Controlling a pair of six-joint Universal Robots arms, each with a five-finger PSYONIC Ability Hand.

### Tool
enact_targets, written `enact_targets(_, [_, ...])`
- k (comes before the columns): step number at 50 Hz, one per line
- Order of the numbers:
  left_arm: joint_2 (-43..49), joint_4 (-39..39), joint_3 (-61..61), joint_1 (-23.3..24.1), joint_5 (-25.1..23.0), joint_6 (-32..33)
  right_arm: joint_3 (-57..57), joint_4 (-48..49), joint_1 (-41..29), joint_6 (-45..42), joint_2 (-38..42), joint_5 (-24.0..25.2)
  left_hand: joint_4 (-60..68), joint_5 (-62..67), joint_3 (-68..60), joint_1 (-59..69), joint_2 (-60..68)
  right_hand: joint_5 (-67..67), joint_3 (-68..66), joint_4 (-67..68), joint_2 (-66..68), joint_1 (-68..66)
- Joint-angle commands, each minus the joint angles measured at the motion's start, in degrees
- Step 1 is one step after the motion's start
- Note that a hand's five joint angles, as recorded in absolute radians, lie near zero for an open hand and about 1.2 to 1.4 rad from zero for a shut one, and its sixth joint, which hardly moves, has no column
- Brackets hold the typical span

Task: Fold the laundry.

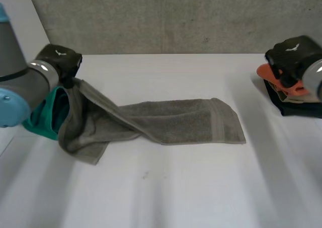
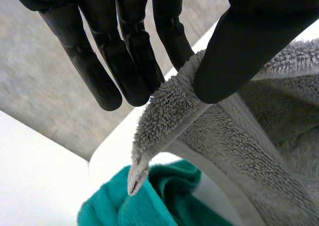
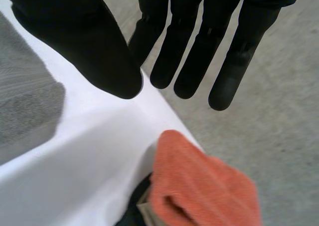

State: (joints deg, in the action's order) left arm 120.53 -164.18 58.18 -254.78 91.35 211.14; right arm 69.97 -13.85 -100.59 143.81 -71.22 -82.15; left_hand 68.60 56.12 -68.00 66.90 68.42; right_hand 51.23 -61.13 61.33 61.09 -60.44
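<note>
A grey towel (image 1: pixel 176 120) lies stretched across the middle of the white table (image 1: pixel 166 187), its right end flat and its left end pulled up off the surface. My left hand (image 1: pixel 60 59) is at the table's far left, lifted, and shut on that raised corner. In the left wrist view the towel's corner (image 2: pixel 164 111) is pinched between the thumb (image 2: pixel 249 36) and the straight fingers (image 2: pixel 129 51), with its tip hanging below them. My right hand (image 1: pixel 294 57) hovers at the far right, open, its fingers (image 3: pixel 184 51) straight and apart from the thumb, with nothing between them.
A teal cloth (image 1: pixel 48 115) lies under my left hand at the table's left edge, below the pinched corner (image 2: pixel 149 201). At the right edge, an orange cloth (image 1: pixel 282 84) rests on a dark folded one (image 1: pixel 297 107), just below my right hand's fingertips (image 3: pixel 199 186).
</note>
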Motion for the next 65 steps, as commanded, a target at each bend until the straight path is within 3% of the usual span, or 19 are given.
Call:
enact_targets(1, [2.96,3.6,-3.95,0.16,1.82,-1.78,-2.38,-0.21,-2.68,9.19,5.74,-5.56,11.4,13.88,-12.0,13.1,11.58,-35.71,35.61,-35.82,-35.57,34.93])
enact_targets(4, [1.55,3.69,-3.16,-0.1,1.73,-3.72,0.07,-1.44,-4.7,14.99,5.13,-5.57,11.4,13.88,-12.0,13.1,11.58,-42.97,42.87,-43.07,-42.83,42.18])
enact_targets(9, [0.93,2.55,-2.11,-0.89,1.82,-4.78,6.49,-2.32,-7.51,20.28,4.42,-3.64,11.4,13.88,-12.0,13.1,11.58,-41.47,41.37,-41.58,-41.33,40.69])
enact_targets(17, [2.69,2.2,-2.98,-2.04,1.91,-4.69,14.84,6.63,-8.83,14.4,8.46,-2.23,11.4,13.88,-12.0,13.1,11.58,-30.55,30.45,-30.65,-30.41,29.76])
enact_targets(24, [3.31,2.2,-3.25,-2.04,1.99,-5.13,15.38,14.02,-8.83,9.91,13.21,-0.82,11.4,13.88,-12.0,13.1,11.58,-30.87,30.77,-30.97,-30.73,30.08])
enact_targets(39, [3.83,2.11,-3.86,-2.74,1.99,-5.13,4.75,18.07,-8.22,7.71,24.02,1.46,11.4,13.88,-12.0,13.1,11.58,-29.7,29.6,-29.8,-29.56,28.91])
enact_targets(52, [4.36,2.11,-3.69,-3.71,1.99,-5.13,-5.62,18.51,-9.18,8.06,30.34,1.11,11.4,13.88,-12.0,13.1,11.58,-15.07,14.97,-15.18,-14.93,14.29])
enact_targets(65, [4.36,2.2,-3.25,-4.23,2.08,-5.13,-11.78,19.12,-10.15,8.59,34.04,0.94,11.4,13.88,-12.0,13.1,11.58,-9.85,9.75,-9.95,-9.71,9.06])
